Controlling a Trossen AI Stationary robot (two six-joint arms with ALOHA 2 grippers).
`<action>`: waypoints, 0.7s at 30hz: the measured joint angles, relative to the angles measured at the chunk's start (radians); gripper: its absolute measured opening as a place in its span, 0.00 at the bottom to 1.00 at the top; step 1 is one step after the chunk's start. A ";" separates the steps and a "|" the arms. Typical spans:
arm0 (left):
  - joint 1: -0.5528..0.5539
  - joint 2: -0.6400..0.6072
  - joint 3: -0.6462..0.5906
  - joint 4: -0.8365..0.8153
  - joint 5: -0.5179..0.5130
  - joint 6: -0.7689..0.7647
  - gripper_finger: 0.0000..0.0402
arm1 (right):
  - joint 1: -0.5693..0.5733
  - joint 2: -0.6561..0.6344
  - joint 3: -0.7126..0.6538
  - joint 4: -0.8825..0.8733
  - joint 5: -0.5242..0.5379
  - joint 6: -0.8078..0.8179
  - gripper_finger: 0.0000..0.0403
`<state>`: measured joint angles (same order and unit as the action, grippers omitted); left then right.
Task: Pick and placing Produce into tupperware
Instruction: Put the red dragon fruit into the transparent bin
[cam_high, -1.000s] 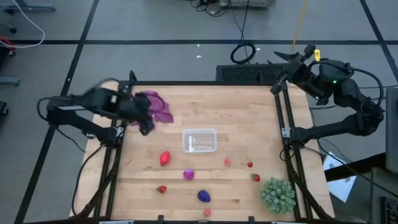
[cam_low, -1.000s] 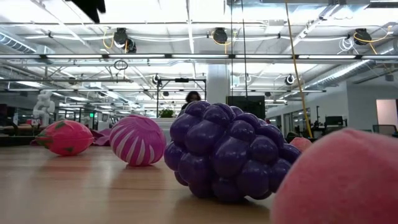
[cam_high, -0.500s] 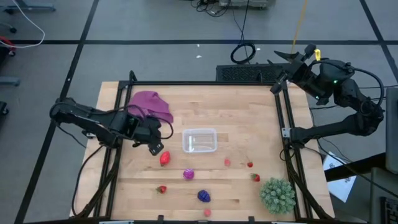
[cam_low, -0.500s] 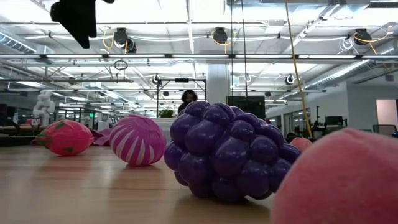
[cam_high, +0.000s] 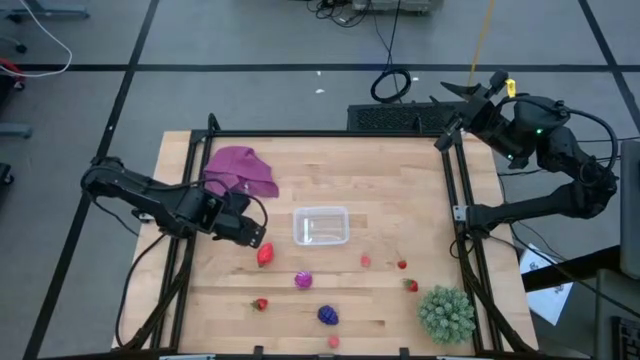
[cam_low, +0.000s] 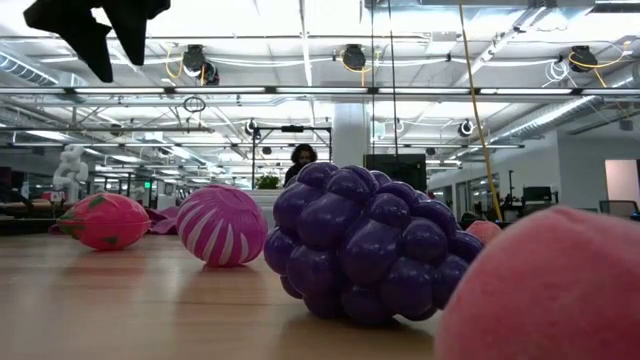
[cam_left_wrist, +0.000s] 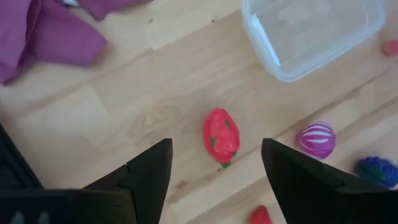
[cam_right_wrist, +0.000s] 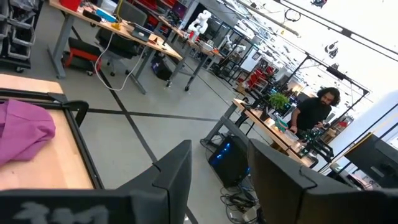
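Note:
My left gripper (cam_high: 256, 239) hovers open well above the red strawberry-like fruit (cam_high: 265, 254). In the left wrist view the fruit (cam_left_wrist: 221, 135) lies on the wood between and beyond the spread fingers of that gripper (cam_left_wrist: 216, 150), untouched. The clear tupperware (cam_high: 321, 225) stands mid-table, with nothing in it that I can see. The magenta striped fruit (cam_high: 303, 280), the dark blue-purple fruit (cam_high: 328, 315) and several small red and pink fruits lie toward the near edge. My right gripper (cam_high: 470, 95) waits open beyond the far right corner.
A purple cloth (cam_high: 242, 170) lies crumpled at the far left. A green spiky plant (cam_high: 446, 312) stands at the near right corner. Black frame rails (cam_high: 462, 210) run along both sides of the table. Bare wood lies between the tupperware and the red fruit.
My left gripper has swung from beside the purple cloth toward the table's near edge and right, coming over the red fruit and dropping lower in the low view. The fruits and the tupperware have not moved.

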<state>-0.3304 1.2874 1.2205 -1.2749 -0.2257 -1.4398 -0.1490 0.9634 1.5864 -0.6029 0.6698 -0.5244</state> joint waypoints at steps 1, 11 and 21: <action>-0.001 0.006 0.000 0.002 0.007 -0.020 0.63 | 0.000 0.000 0.000 0.000 0.000 0.009 0.37; -0.013 0.148 -0.001 0.006 0.052 0.049 0.63 | 0.000 0.000 0.000 0.000 -0.001 0.018 0.37; -0.012 0.199 -0.001 0.019 0.052 0.023 0.63 | 0.000 0.000 0.000 0.000 0.000 0.015 0.37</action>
<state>-0.3420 1.4868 1.2198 -1.2557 -0.1740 -1.4173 -0.1490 0.9634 1.5862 -0.6033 0.6693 -0.5091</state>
